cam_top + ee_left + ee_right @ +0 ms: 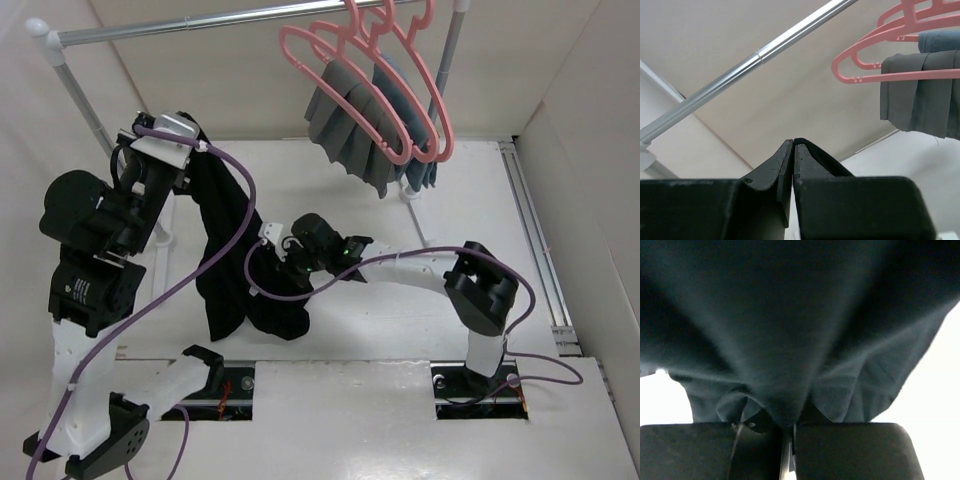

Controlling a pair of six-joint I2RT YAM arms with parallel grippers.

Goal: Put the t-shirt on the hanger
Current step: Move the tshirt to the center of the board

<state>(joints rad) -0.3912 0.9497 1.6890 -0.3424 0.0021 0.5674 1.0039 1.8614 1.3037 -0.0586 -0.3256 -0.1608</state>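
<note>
Black cloth fills the right wrist view. The right gripper has its jaws pinched together on a bunched fold of the t-shirt, and the cloth gathers into pleats where the fingers meet. From above, this gripper sits low over the white table. It reaches left from its base and is buried in the right edge of the t-shirt's lower part.

The left gripper is closed too, its fingers pressed flat with only a hairline between them. The t-shirt hardly shows in its own view. From above, though, the t-shirt hangs from just where this gripper sits, raised high at the far left, so it has the top of the garment.

Between the two grips the t-shirt hangs as a long dark drape. It runs from the raised left gripper down and to the right, and its lowest folds appear to rest on the table between the two arms.

The hanger hangs by its hook on the metal rail at the far side. It is to the right of the left gripper, well apart from the t-shirt, and its pink outline is bare. Just behind it on the same rail hangs a grey cloth, with a blue cloth beyond that.
</note>
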